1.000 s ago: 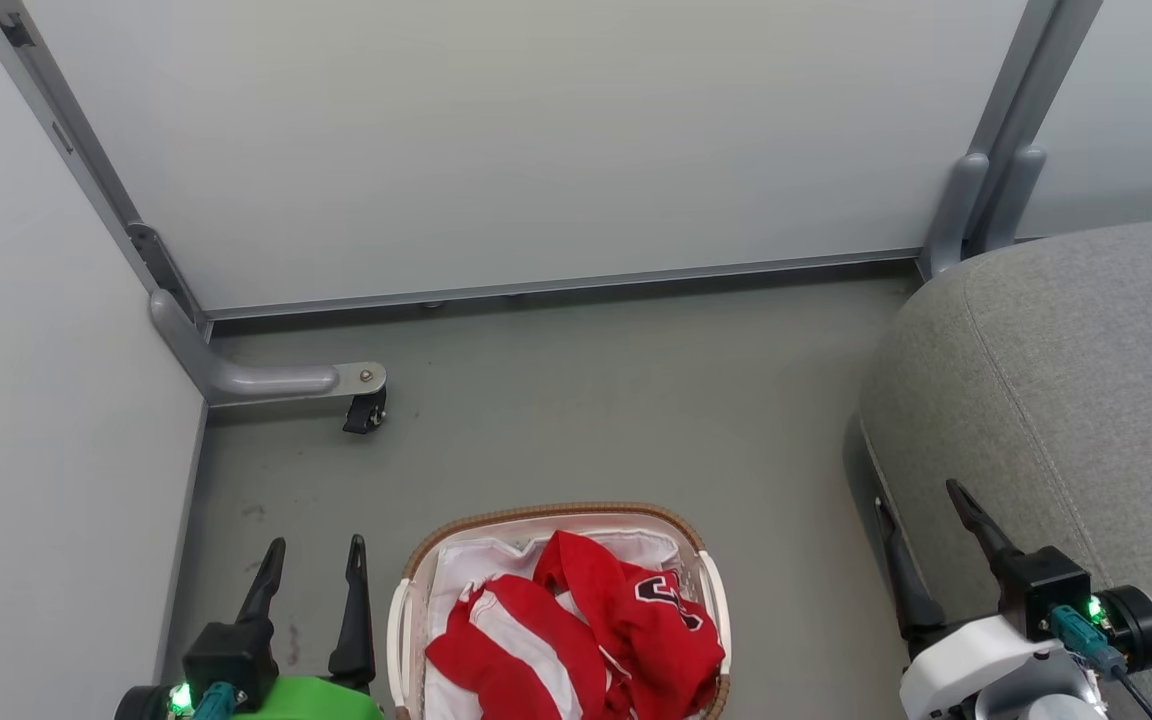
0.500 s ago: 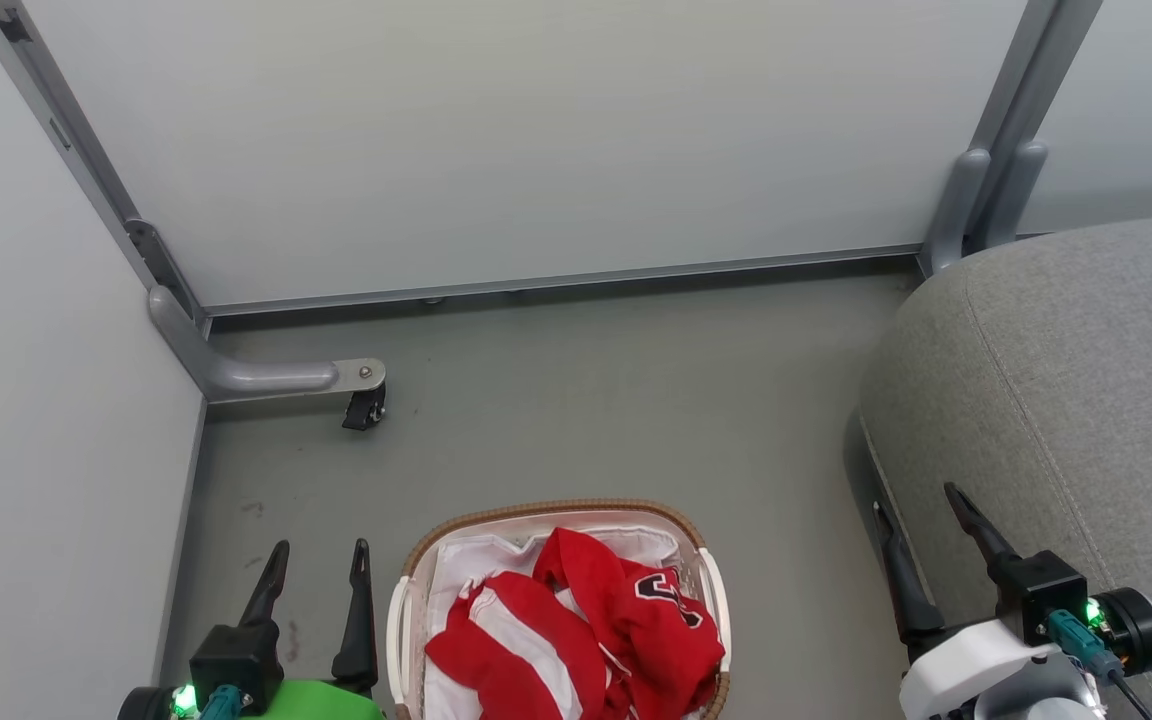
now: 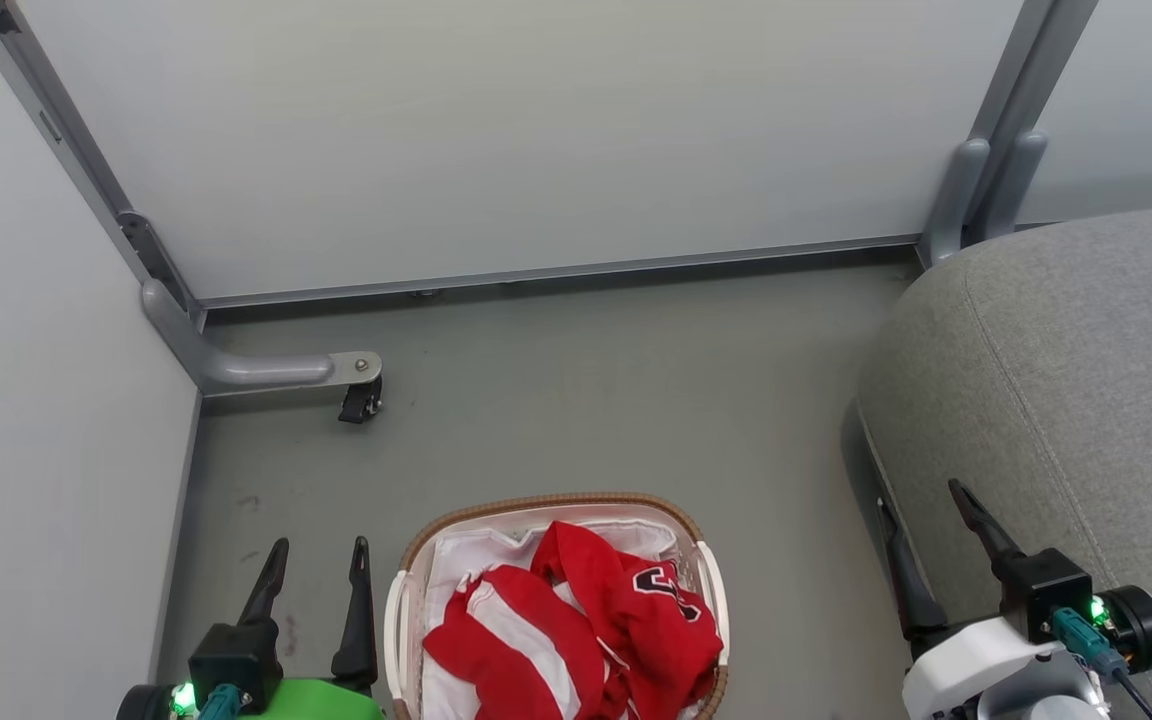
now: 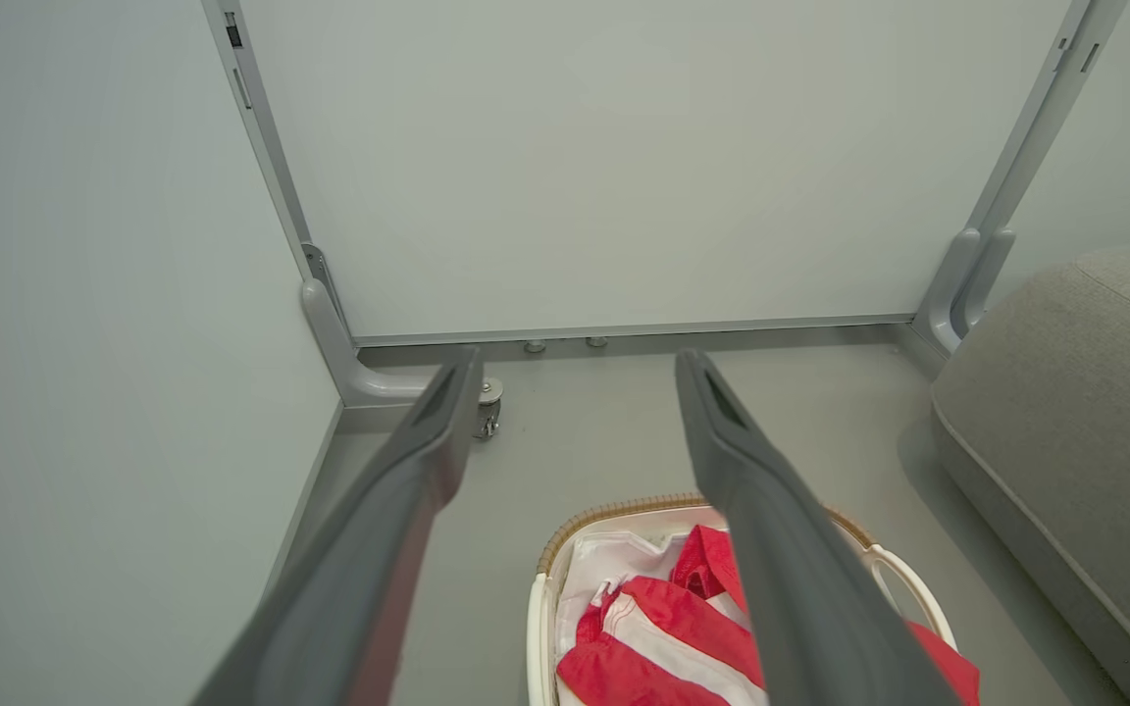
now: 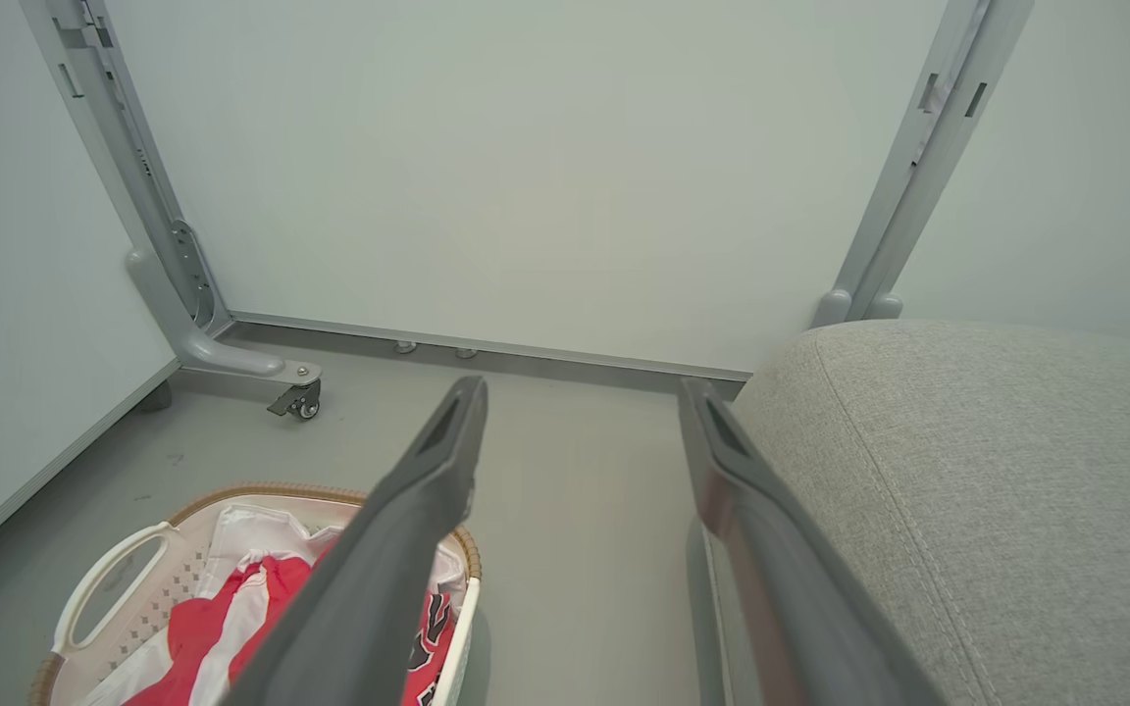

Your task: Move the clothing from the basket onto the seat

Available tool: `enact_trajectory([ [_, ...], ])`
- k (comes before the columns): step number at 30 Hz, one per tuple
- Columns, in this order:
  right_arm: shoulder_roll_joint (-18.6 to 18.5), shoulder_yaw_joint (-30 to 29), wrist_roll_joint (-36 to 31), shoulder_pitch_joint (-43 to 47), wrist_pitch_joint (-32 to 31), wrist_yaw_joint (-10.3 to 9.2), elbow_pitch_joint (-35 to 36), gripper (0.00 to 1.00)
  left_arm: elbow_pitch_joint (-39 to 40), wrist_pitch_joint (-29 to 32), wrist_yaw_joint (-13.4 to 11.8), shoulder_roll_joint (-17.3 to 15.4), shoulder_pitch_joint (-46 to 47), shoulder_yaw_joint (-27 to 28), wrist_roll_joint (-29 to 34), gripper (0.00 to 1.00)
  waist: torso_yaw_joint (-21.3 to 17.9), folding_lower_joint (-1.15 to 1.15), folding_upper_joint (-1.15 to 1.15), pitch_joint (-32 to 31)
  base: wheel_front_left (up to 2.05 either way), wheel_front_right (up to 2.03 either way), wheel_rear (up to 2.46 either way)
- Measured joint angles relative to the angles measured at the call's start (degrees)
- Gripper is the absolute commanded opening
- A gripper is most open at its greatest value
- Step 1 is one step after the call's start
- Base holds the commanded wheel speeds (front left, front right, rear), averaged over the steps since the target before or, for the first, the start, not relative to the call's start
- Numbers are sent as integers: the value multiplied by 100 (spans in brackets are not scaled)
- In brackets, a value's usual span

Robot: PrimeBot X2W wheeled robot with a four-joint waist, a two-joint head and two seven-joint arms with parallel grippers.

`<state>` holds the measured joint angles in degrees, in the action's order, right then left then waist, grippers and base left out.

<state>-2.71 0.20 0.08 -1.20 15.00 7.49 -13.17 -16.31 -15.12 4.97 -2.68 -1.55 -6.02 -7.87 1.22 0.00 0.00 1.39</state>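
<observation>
Pre-grasp, nothing lifted: clothing point(image 3: 576, 625) bunched inside basket point(image 3: 554, 499); seat point(image 3: 1086, 350) right of basket. Both spread wide, empty: left pincer point(image 3: 320, 545) just left of basket, right pincer point(image 3: 918, 497) well right. Next: dip in, pinch fabric.

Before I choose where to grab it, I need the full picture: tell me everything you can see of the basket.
The basket is an oval tub of white plastic with perforated sides, a brown woven-look rim and a white loop handle on each side. It stands upright on the grey floor, left of the seat and apart from it. A white liner and crumpled red-and-white clothing lie inside. The left gripper and right gripper hang clear of it.
</observation>
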Motion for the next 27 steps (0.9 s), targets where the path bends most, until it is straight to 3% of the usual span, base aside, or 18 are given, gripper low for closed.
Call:
enact_trajectory([
  [13, -2, -89, 32, -361, 1, 1, 185, 100, 92, 0, 78, -4, 473, -270, 143, 100, -153, 0, 0, 501, 0, 0, 0],
  [22, -7, -121, 108, -1045, 1, 2, 487, 100, -218, -1, 209, -20, 1471, -1083, 593, 100, -401, 0, 0, 1355, 0, 0, 0],
  [27, -9, -37, 242, -1483, 2, 2, 630, 100, -855, 0, 235, -164, 2220, -1728, 786, 100, -588, 0, 0, 1993, 0, 0, 0],
])
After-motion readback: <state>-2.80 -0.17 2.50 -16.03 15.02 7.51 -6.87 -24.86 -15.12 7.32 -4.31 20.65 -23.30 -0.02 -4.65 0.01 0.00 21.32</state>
